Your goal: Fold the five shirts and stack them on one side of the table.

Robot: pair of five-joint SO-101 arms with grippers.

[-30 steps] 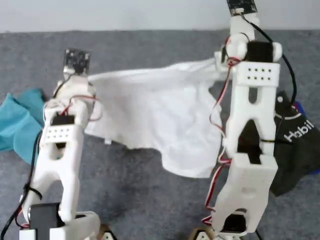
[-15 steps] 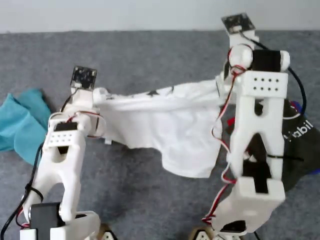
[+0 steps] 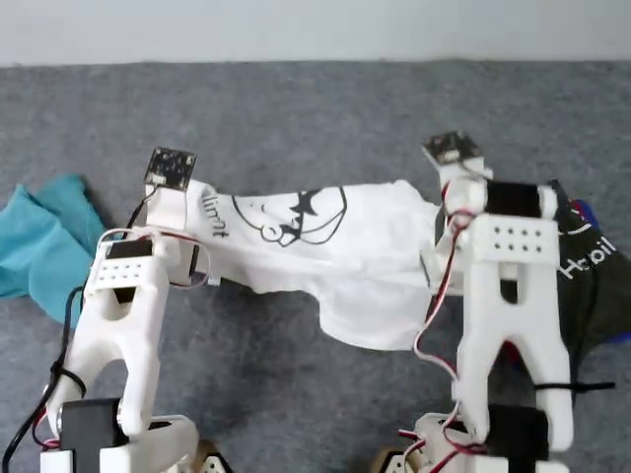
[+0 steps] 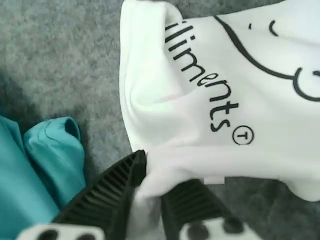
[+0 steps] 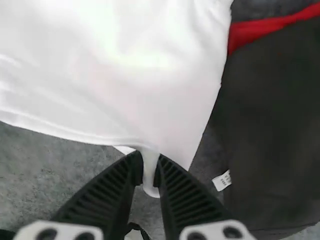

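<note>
From above we see the white shirt (image 3: 325, 246) on the grey surface (image 3: 296, 118), between a teal shirt (image 3: 39, 241) and a black shirt (image 3: 592, 296). In the left wrist view, the fingers of the left gripper (image 4: 160, 172) pinch its edge. In the right wrist view, the fingers of the right gripper (image 5: 147, 162) pinch it too.

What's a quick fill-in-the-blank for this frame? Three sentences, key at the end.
The white shirt, pinched by the left gripper and right gripper, lies with its print facing ____.
The teal shirt lies on the ____ arm's side of the table.
The black shirt lies on the ____ arm's side.
Missing words: up; left; right.
</note>
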